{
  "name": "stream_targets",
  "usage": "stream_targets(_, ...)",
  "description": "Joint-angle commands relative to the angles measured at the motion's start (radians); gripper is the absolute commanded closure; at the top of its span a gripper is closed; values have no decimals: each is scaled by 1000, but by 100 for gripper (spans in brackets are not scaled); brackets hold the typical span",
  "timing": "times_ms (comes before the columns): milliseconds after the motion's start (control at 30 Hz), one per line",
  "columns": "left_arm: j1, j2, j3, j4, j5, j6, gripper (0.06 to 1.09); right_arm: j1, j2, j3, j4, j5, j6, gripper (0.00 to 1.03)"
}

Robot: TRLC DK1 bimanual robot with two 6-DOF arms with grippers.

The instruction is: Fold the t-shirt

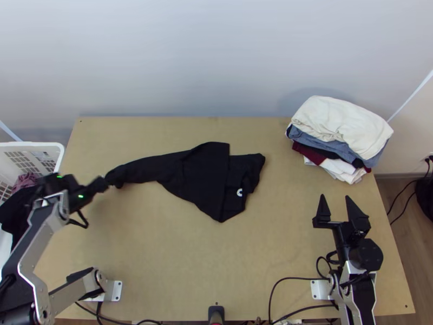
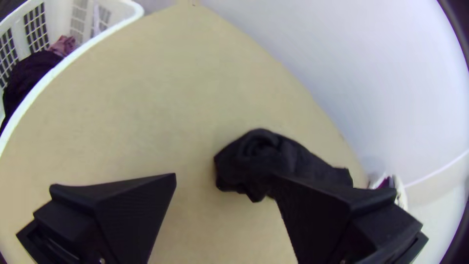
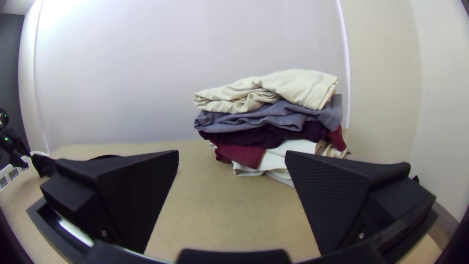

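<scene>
T-shirt (image 1: 200, 173), black, one: lying on the table (image 1: 162, 265) between its middle and far edge, wide part creased and overlapped, one narrow bunched end trailing toward the left edge; judged at an early stage, with spreading, squaring and all neat folds outstanding. Left gripper (image 2: 224, 177): fingers wide apart, empty, at that bunched end. Right gripper (image 1: 335, 196): fingers parted, empty, near the right edge, short of the folded clothes (image 1: 341, 130) at the far right corner.
</scene>
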Motion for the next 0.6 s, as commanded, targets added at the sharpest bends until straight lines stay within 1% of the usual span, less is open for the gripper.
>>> stream_targets(0,68,6,87,-26,21,-85,10,-5,-7,-5,-21,6,-9,4)
stream_targets(67,106,6,136,-65,23,-109,10,3,-7,-5,-21,4,-9,4)
stream_targets(133,134,9,162,-85,24,-136,10,52,-7,-5,-21,4,-9,4)
stream_targets(200,140,6,165,-95,29,-139,10,81,-7,-5,-21,3,-9,4)
stream_targets(300,152,-5,165,-116,29,-151,10,135,-7,-5,-21,3,26,4)
stream_targets(367,158,-25,161,-127,29,-151,10,164,-7,-5,-23,6,26,4)
stream_targets(500,175,-68,156,-144,31,-149,10,142,-5,-3,-26,6,18,4)
stream_targets(567,187,-83,152,-150,34,-142,10,162,-4,-3,-26,6,9,4)
